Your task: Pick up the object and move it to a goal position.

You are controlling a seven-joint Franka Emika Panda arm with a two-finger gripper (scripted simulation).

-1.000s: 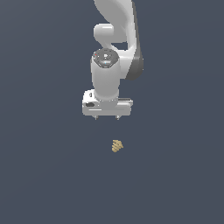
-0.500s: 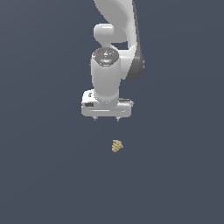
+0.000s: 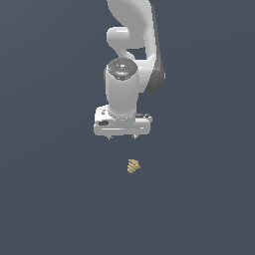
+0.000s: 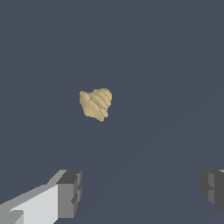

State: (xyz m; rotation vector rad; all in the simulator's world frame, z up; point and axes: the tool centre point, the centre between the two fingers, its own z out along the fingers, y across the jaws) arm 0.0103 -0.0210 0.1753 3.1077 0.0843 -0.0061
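Claw hung spread wide and empty, well above the counter, presumably lined up for descent. Object lay alone on the counter, apart from the fingers, ungrasped, somewhat off the claw's centreline.

The object is tan-yellow with darker ridged stripes. The arm is white with a dark grey joint cap. The gripper is white, its fingertips grey. The ground is plain slate-blue.
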